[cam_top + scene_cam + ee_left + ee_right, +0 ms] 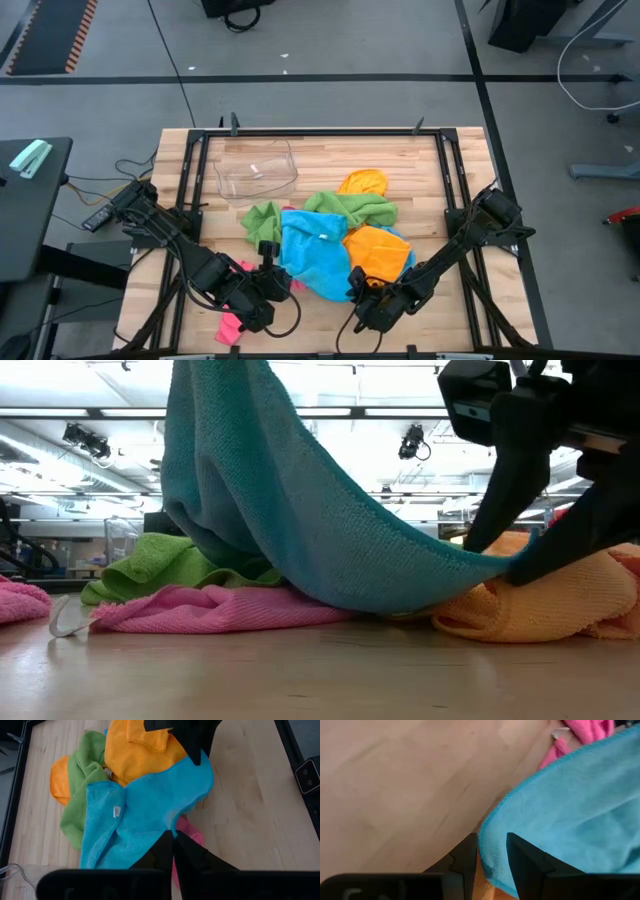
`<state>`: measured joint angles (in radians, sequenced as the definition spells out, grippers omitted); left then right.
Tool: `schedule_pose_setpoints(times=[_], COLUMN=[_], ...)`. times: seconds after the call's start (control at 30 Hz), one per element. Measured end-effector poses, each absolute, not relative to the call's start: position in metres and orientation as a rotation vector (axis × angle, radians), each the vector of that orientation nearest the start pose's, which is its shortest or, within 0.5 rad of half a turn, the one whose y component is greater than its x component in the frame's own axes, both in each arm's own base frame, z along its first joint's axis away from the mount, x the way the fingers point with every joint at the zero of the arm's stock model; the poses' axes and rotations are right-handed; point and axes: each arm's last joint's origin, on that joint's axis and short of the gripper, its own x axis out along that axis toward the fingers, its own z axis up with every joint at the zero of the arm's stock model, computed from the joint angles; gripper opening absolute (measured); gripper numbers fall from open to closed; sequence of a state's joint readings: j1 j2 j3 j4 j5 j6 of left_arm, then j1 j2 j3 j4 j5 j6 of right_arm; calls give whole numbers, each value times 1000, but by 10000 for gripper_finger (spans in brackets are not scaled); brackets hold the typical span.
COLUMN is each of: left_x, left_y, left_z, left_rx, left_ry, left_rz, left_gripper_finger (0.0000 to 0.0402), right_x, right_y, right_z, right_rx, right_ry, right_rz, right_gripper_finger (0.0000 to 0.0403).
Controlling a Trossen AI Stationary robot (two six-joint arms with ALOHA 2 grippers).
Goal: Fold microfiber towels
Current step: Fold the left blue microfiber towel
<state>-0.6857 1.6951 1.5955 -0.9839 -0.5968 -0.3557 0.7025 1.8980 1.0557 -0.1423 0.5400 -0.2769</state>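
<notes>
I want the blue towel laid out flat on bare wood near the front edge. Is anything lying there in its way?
Yes. Only the left gripper grips the blue towel, but a pink towel lies partly under it at the front left. The table between the arms is heaped with towels.

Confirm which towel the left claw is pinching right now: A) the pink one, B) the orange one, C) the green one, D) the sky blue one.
D: the left claw grips, and the right claw is open around, an edge of the blue towel, which the low view shows lifted between them over the pile.
</notes>
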Motion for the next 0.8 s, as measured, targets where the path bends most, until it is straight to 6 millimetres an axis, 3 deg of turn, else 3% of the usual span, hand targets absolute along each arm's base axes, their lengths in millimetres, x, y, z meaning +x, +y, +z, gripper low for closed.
schedule_pose_setpoints(times=[0.37,0.63,0.8], left_x=[278,278,278], left_y=[-206,-206,-206], left_z=[320,320,320], left_rx=[316,315,315], left_ry=[857,856,856], left_rz=[74,74,74], left_gripper_finger=[7,27,10], right_x=[289,289,289], right_y=[221,221,221], right_z=[134,134,133], right_rx=[-861,-846,-845], right_ry=[787,789,790], right_rz=[237,239,242], right_gripper_finger=[115,115,115])
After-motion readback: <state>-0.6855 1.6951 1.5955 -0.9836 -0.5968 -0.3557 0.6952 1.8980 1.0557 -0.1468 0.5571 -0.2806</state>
